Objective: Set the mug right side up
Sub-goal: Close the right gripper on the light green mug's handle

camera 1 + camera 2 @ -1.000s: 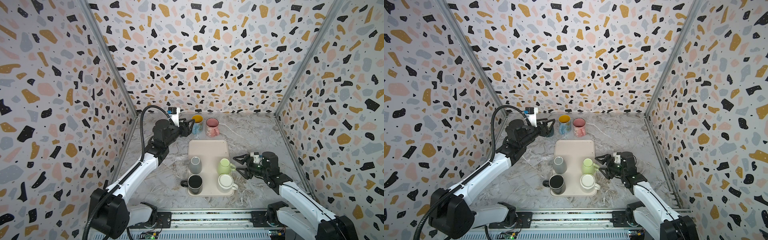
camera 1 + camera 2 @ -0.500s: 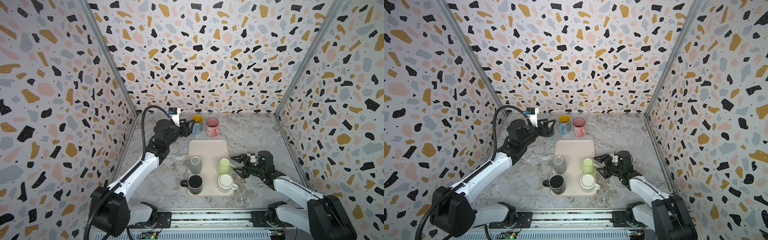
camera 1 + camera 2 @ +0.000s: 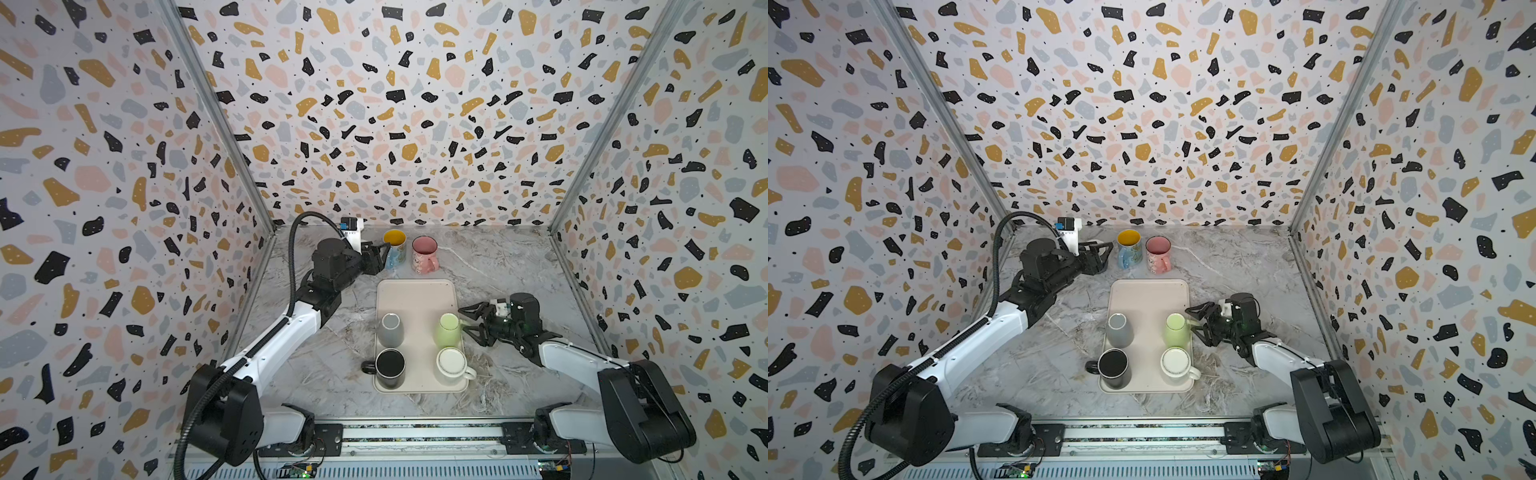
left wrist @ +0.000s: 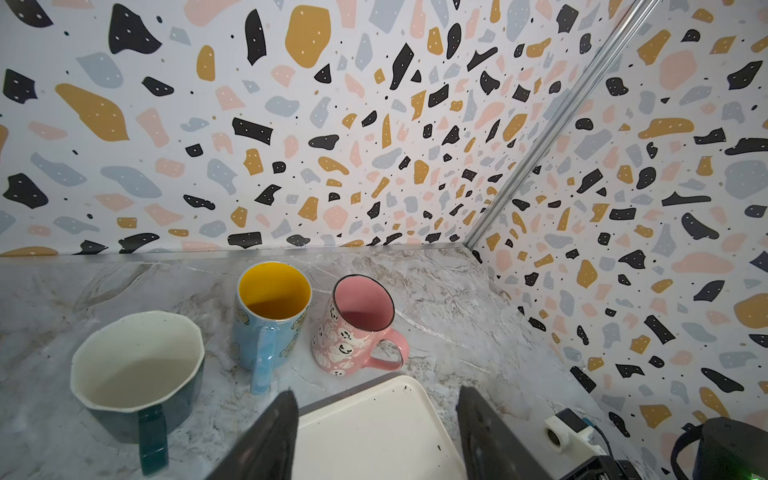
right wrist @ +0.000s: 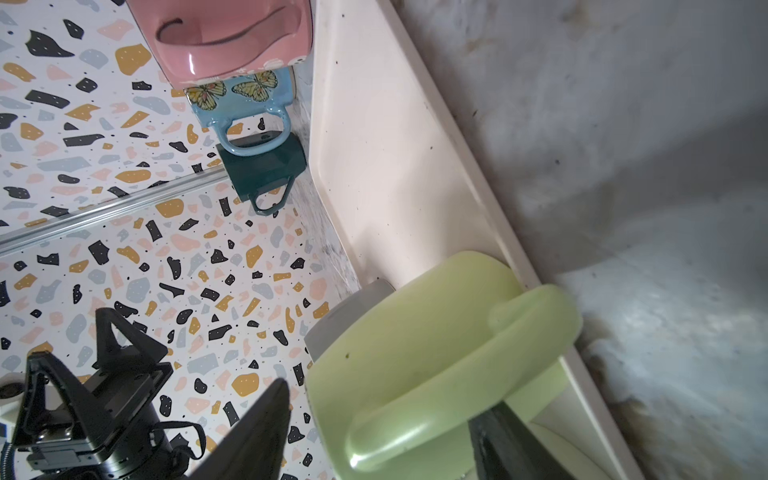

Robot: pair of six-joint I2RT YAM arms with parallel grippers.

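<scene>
Left arm [image 3: 286,332] and right arm [image 3: 575,360]: white link covers between black joint housings. A black corrugated conduit [image 3: 292,257] runs along the left arm. Each wrist carries a white camera module [image 3: 352,237]; the left one bears a blue marking. Left gripper [image 3: 382,258] and right gripper [image 3: 462,319]: black, with triangular open-frame fingers. Both bases mount on a silver rail [image 3: 415,429]. A small circuit board [image 3: 301,471] sits below the rail by each base.

Mugs counted: 7 — grey mug [image 3: 390,330], light green mug [image 3: 448,330], black mug [image 3: 390,366], cream mug [image 3: 451,363], blue butterfly mug [image 3: 395,247], pink ghost mug [image 3: 424,254], dark green mug [image 4: 137,370] | trays counted: 1 — beige tray [image 3: 415,297] | robot arms counted: 2 — left arm [image 3: 286,332], right arm [image 3: 573,361]
</scene>
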